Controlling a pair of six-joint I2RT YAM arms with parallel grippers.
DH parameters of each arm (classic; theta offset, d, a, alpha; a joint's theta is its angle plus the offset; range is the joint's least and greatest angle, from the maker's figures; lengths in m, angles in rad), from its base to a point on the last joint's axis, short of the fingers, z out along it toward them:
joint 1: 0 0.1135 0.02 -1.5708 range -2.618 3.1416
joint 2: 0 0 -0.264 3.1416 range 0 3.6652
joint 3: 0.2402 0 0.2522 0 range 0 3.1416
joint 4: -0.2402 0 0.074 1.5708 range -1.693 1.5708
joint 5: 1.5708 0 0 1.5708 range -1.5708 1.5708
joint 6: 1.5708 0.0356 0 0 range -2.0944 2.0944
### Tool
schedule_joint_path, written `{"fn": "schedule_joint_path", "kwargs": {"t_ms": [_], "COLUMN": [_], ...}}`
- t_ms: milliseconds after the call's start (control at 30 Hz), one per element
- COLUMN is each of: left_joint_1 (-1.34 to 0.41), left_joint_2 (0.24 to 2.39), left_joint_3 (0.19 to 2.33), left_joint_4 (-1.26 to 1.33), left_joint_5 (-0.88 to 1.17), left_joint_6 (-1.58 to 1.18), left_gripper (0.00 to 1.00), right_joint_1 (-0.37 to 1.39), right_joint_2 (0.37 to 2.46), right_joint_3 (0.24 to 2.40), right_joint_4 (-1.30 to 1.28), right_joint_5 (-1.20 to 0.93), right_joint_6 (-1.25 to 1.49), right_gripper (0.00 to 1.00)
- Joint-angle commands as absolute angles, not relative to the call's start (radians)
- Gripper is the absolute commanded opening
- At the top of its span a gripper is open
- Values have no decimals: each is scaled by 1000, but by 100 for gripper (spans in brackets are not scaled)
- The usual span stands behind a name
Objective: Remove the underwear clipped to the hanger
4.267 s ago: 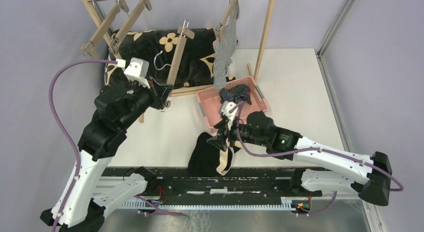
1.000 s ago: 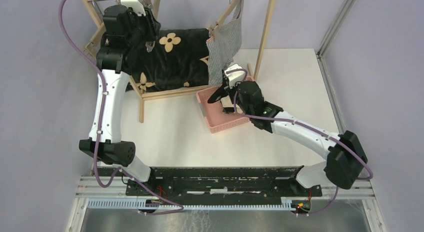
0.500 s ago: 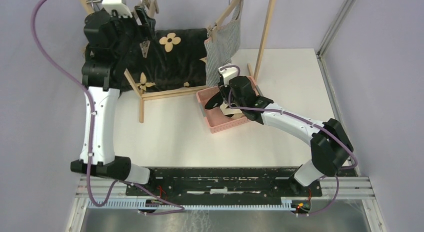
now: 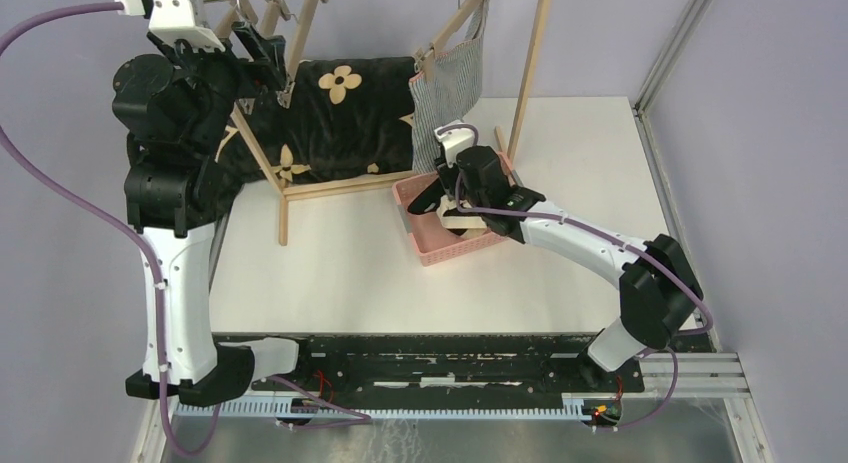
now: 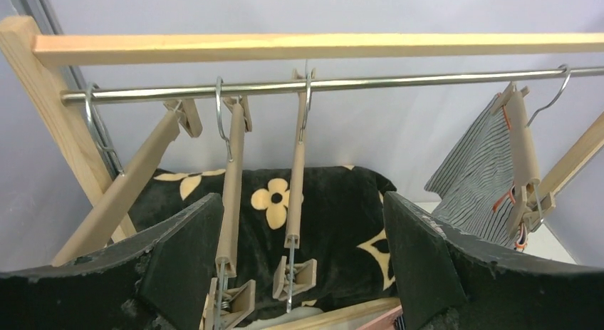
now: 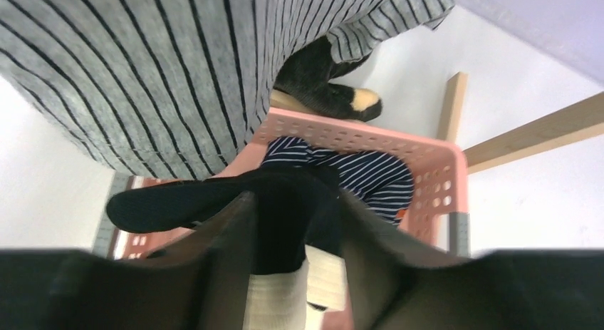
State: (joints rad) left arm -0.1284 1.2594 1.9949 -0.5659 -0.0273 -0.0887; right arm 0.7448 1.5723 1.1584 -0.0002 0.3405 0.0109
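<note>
The grey-and-white striped underwear (image 4: 450,83) (image 5: 477,180) (image 6: 142,73) hangs clipped to the right hanger (image 5: 523,145) on the rail. Navy striped underwear (image 6: 363,177) lies in the pink basket (image 4: 425,238) (image 6: 427,159). Black underwear (image 6: 171,202) with a cream waistband lies over it, partly in the gap of my right gripper (image 4: 445,205) (image 6: 293,202), whose jaws stand apart just above the basket. My left gripper (image 4: 272,63) (image 5: 299,266) is open and empty, held high near the rail and facing two bare hangers (image 5: 231,180).
A steel rail (image 5: 356,83) runs under the wooden rack's top beam, with several empty clip hangers at its left. A black floral blanket (image 4: 340,113) (image 5: 320,216) drapes behind the rack. A wooden rack post (image 4: 530,53) stands just right of the basket.
My right gripper carried the black underwear from the table's front to the basket and has opened over it. My left arm rose toward the rail and its jaws opened wide.
</note>
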Motion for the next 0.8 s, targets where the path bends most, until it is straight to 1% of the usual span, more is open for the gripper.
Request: {"fn": "schedule_joint_path", "kwargs": {"t_ms": [0, 33, 67, 133, 200, 300, 400, 433, 467, 567, 700, 767], "left_joint_1": [-124, -123, -124, -124, -123, -124, -124, -124, -124, -123, -128, -145], "left_joint_2": [1254, 1249, 1244, 1231, 1216, 1191, 1174, 1169, 1166, 1167, 1207, 1236], "left_joint_3": [1977, 1975, 1973, 1973, 1971, 1967, 1968, 1969, 1972, 1994, 2014, 2026], "left_joint_4": [-522, -515, -510, -502, -493, -480, -469, -466, -463, -459, -433, -427], "left_joint_5": [-29, -16, -1, 32, 40, 52, 105, 137, 176, 289, 465, 500], "left_joint_6": [-83, -84, -88, -95, -100, -107, -116, -121, -129, -154, -213, -221], "left_gripper": [88, 88, 89, 89, 89, 89, 89, 89, 89, 88, 87, 87], "right_joint_1": [736, 732, 726, 716, 709, 705, 699, 692, 686, 666, 640, 629], "right_joint_2": [1602, 1607, 1608, 1605, 1592, 1562, 1511, 1487, 1462, 1417, 1439, 1443], "right_joint_3": [1234, 1235, 1234, 1225, 1208, 1166, 1096, 1067, 1040, 1018, 1068, 1069], "right_joint_4": [-7, -8, -10, -17, -24, -18, 55, 99, 143, 204, 159, 164], "right_joint_5": [389, 394, 400, 403, 394, 358, 238, 181, 135, 86, 84, 68], "right_joint_6": [-5, -3, 3, 20, 41, 68, 88, 95, 103, 121, 119, 132], "right_gripper": [42, 34, 31, 31, 35, 43, 48, 54, 58, 61, 61, 62]}}
